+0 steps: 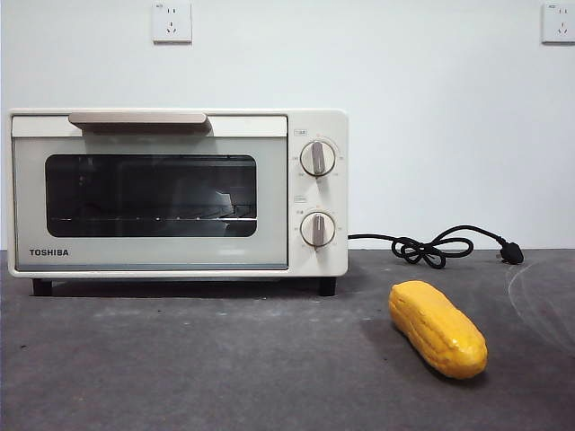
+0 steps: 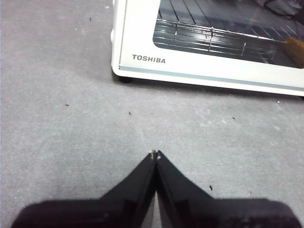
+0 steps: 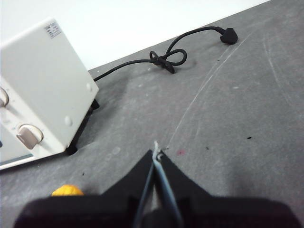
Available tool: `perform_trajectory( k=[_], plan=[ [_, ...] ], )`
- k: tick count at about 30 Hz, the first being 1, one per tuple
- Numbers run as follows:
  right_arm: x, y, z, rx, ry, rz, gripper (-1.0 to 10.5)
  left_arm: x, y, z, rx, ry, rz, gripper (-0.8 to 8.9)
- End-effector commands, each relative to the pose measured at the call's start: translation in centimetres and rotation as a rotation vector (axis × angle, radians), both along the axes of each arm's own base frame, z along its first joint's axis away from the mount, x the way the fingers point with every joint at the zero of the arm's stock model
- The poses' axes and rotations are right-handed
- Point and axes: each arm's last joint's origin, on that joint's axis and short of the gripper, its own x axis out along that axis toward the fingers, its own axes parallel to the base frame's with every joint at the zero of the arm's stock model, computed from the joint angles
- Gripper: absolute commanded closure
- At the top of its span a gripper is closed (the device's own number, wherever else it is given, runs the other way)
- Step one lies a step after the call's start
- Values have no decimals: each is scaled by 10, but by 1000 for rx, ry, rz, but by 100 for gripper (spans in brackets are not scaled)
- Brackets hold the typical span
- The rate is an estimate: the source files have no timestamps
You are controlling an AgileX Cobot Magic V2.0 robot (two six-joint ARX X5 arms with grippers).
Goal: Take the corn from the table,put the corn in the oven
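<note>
The yellow-orange corn (image 1: 437,328) lies on the dark grey table (image 1: 225,368), in front of and to the right of the cream-white oven (image 1: 177,191). The oven's glass door is closed, its beige handle (image 1: 139,118) along the top. No arm shows in the front view. My left gripper (image 2: 155,154) is shut and empty, hovering over the table in front of the oven's door (image 2: 213,52). My right gripper (image 3: 156,154) is shut and empty too, above the table beside the oven's side (image 3: 45,90); one end of the corn (image 3: 67,191) peeks out next to it.
The oven's black cord (image 1: 431,246) lies knotted on the table behind the corn, its plug (image 1: 511,253) at the far right. Two wall sockets (image 1: 172,22) sit high on the white wall. A faint curved scratch (image 3: 209,85) marks the table.
</note>
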Motion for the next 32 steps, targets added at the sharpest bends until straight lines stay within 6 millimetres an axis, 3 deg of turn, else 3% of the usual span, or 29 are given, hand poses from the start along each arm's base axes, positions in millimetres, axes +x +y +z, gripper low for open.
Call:
perform_trajectory(
  k=[1,7,8,10,15,16,19,26,29,32],
  plan=[
    [1,-1,2,11,-41,-20,946,1,-1,3,-19,-42,-13,817],
    [-1,3,13,78,-67,101,931,0,-6,44,-120,-146,-165,817],
    [-2,4,16,80,-68,120,872,-1,-6,54,-122,-170,-179,817],
    [-6,4,27,88,-67,124,780,-3,-6,75,-123,-211,-196,817],
    [-16,4,60,76,-78,145,770,-6,-6,118,-118,-267,-200,817],
    [-17,5,68,76,-77,149,713,-7,-6,125,-118,-272,-200,817],
    [-20,5,86,61,-70,176,592,-7,-6,140,-118,-277,-204,817],
    [-16,10,131,9,-17,383,579,-3,-9,166,-133,-280,-276,817],
    [-9,11,147,1,26,425,436,0,-10,172,-141,-271,-311,817],
    [0,12,160,-44,84,447,433,3,-10,175,-147,-250,-327,817]
  ],
)
